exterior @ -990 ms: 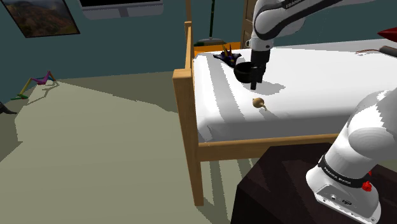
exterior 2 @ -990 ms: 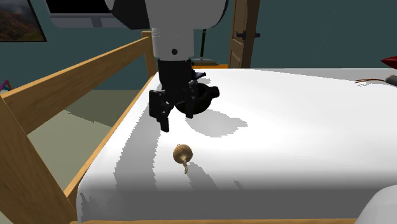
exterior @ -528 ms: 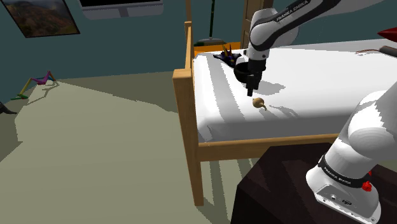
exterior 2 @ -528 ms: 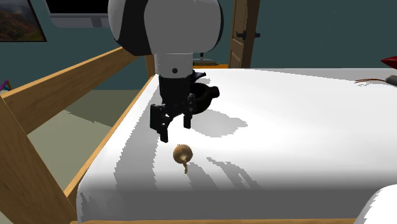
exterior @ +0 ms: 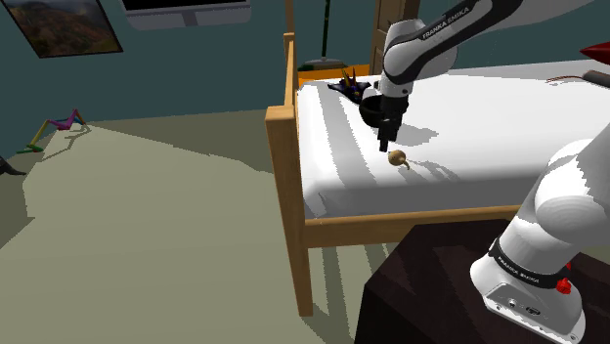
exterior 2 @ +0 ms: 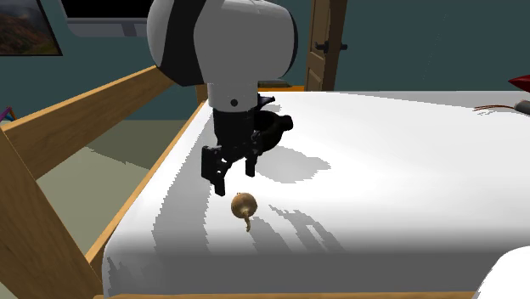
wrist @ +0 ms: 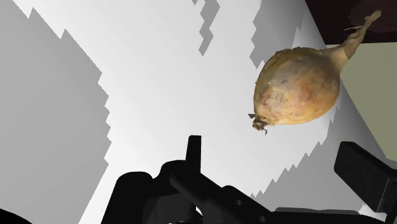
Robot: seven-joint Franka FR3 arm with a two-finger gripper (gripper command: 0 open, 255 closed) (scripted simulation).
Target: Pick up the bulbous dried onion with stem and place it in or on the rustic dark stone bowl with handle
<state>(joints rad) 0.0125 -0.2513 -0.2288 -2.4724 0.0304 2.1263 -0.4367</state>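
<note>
**Container.** The dark, rounded stone bowl with a side handle (exterior 2: pixel 276 133) stands on the bed with a white sheet (exterior 2: pixel 408 170), just above the centre of the second exterior view. The black gripper covers its left side. The inside of the bowl cannot be made out, so its contents cannot be stated. In the shoulder view the bowl (exterior: pixel 370 109) is a dark shape right of centre in the upper half, partly masked by the arm.

**Task object.** The tan, bulbous dried onion with a thin curled stem (exterior 2: pixel 243 205) lies on the sheet outside the bowl and apart from it, at the lower centre of the second exterior view. It is near the bed's light wooden frame (exterior 2: pixel 93 106). In the shoulder view the onion (exterior: pixel 395 157) sits just below the bowl.

**Gripper.** The all-black two-finger gripper (exterior 2: pixel 234 173) hangs between bowl and onion, just above the onion and pointing down. Its fingers stand apart with nothing between them. In the wrist view the onion (wrist: pixel 296 89) lies beyond the gripper (wrist: pixel 280 175) and touches neither finger.

**Hard to make out.** A small dark purple spiky object (exterior: pixel 349 86) beside the bowl is too small to identify.
</note>
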